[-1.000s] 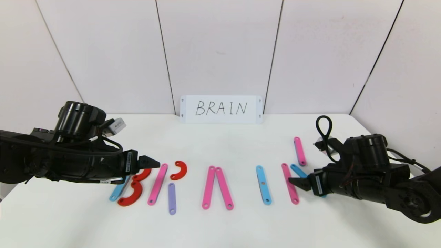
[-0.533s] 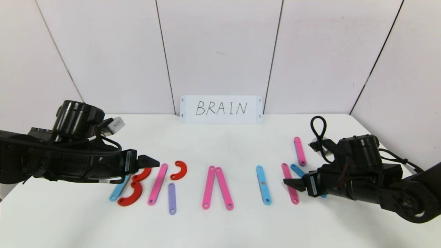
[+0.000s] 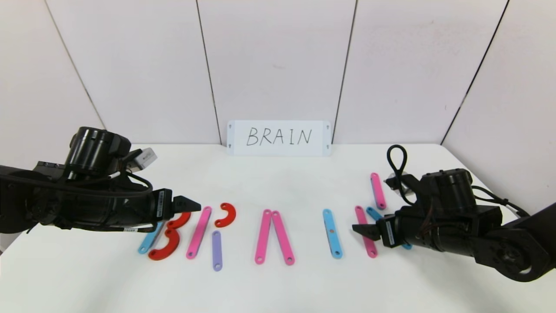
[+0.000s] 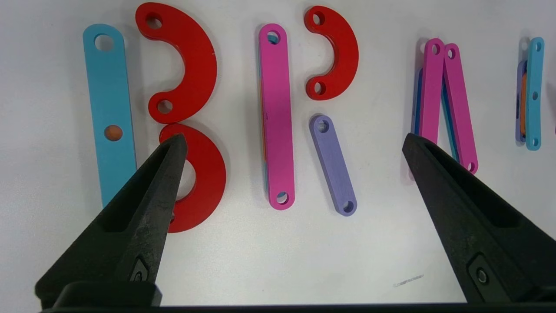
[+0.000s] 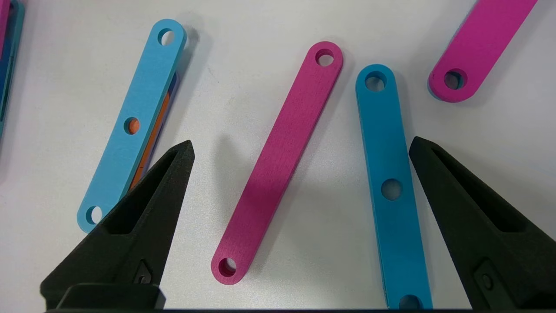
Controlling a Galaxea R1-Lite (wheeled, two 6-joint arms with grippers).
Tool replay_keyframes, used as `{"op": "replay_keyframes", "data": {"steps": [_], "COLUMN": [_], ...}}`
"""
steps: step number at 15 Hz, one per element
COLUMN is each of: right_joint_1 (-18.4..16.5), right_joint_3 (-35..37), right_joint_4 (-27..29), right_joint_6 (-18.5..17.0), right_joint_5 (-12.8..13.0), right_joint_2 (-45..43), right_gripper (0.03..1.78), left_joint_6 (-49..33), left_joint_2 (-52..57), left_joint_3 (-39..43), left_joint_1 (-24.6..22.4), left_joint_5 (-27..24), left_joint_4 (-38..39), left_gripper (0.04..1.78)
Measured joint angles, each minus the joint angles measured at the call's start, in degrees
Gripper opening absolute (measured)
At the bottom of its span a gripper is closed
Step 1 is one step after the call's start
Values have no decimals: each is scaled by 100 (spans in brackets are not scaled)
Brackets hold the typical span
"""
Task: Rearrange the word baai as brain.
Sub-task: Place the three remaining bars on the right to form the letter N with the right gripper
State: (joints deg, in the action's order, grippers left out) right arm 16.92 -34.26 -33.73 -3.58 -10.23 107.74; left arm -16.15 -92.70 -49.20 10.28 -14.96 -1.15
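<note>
Already the flat plastic strip letters (image 3: 260,232) lie in a row across the near part of the white table (image 3: 282,182), below the white handwritten BRAIN card (image 3: 279,138). On the left, the left gripper (image 3: 191,204) hangs wide open and empty over the red curved pieces (image 3: 167,237). On the right, the nearer right gripper (image 3: 361,229), jaws spread and empty, straddles the pink straight bar (image 5: 278,161), whose long axis runs near-to-far, with the blue bar (image 5: 388,182) just right of it, probably the N's next stroke.

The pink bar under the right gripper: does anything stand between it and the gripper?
Nothing visible does. The right gripper hangs open above the pink bar. A darker blue bar lies close beside it, apart, and a light-blue bar on the other side.
</note>
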Motion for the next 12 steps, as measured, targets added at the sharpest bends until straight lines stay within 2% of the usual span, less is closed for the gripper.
{"op": "replay_keyframes", "data": {"steps": [6, 9, 12], "right_joint_1": [2, 7, 22], "right_joint_3": [66, 85, 157], "right_joint_4": [27, 30, 30], "right_joint_6": [-10, -10, -16], "right_joint_5": [15, 221, 268], "right_joint_2": [-83, -88, -102], "right_gripper": [173, 173, 173], "left_joint_6": [1, 1, 1], "left_joint_2": [4, 4, 4], "left_joint_3": [6, 6, 6], "left_joint_1": [0, 0, 11], "left_joint_5": [2, 0, 2], "left_joint_4": [0, 0, 2], "left_gripper": [174, 174, 174]}}
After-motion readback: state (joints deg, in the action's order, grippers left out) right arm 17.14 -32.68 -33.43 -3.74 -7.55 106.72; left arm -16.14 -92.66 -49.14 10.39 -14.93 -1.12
